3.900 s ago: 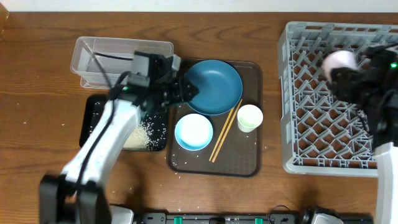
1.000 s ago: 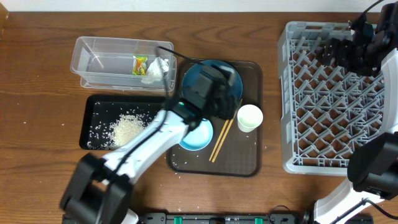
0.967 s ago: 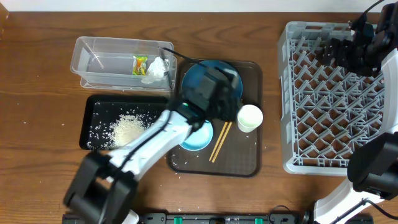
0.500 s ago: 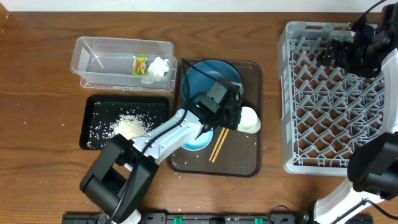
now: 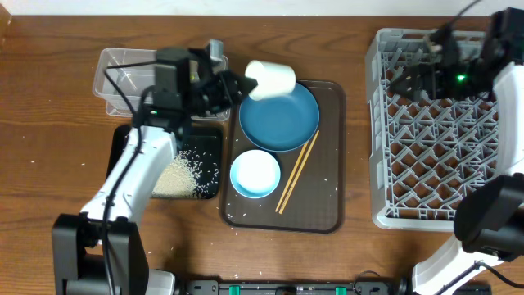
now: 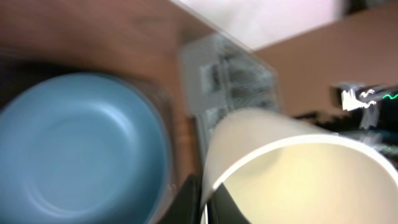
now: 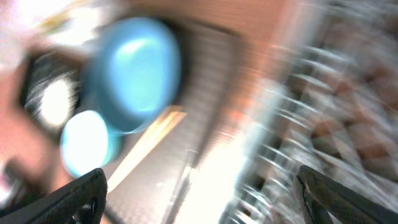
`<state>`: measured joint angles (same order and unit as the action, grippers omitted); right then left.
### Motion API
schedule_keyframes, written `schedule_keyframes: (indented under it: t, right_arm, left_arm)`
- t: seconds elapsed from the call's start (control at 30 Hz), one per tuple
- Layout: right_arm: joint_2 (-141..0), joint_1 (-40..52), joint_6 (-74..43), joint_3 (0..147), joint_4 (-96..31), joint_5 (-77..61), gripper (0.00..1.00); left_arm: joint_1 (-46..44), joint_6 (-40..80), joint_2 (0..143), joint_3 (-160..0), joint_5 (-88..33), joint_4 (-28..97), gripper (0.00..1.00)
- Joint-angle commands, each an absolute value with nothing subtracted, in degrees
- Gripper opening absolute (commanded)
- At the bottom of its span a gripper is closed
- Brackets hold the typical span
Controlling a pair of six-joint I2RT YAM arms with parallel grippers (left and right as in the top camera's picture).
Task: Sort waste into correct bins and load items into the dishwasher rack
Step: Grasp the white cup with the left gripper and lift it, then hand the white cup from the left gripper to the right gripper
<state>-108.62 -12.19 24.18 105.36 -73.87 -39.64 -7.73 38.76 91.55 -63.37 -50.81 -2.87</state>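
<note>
White cup (image 5: 271, 79), clamped at rim in left gripper (image 5: 244, 85), held on its side above far edge of blue plate (image 5: 282, 119), likely lifted clear for transfer to grey rack (image 5: 375, 123), right gripper (image 5: 407, 83) spread wide and empty above it.

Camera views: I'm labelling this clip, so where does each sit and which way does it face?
Overhead: fixed above the table, looking straight down; both arms show, left gripper holding the white cup.
Left wrist: on the left arm, looking past the held cup at the blue plate.
Right wrist: on the right arm over the rack, facing plate and bowl, blurred; fingertips in the lower corners.
Shared: all three show the blue plate.
</note>
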Motion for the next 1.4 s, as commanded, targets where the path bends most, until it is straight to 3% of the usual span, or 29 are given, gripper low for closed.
schedule_keyframes:
  t: [0.0, 0.13, 0.27, 0.5, 1.37]
  right_arm:
    - [-107.92, -6.39, 41.65, 105.89, -75.68, -55.57, 0.96]
    - [-107.92, 0.75, 45.93, 105.89, -75.88, -55.53, 0.98]
    - [-107.92, 7.33, 51.37, 105.89, -75.24, -55.46, 0.93]
    - [-107.90, 13.91, 50.76, 105.91, -69.84, -56.97, 0.89]
    - [-106.02, 13.89, 50.81, 105.97, -63.37, -68.42, 0.78]
  left_arm:
    - [-6.02, 49.10, 92.75, -63.68, -68.40, -7.94, 0.06]
    - [-6.00, 51.22, 92.92, -63.68, -73.63, -10.90, 0.07]
    - [-6.24, 51.35, 92.92, -63.68, -77.71, -10.85, 0.06]
    - [-6.24, 51.35, 92.92, -63.68, -80.20, -10.83, 0.06]
    - [-6.22, 51.33, 92.92, -63.68, -80.14, -10.85, 0.06]
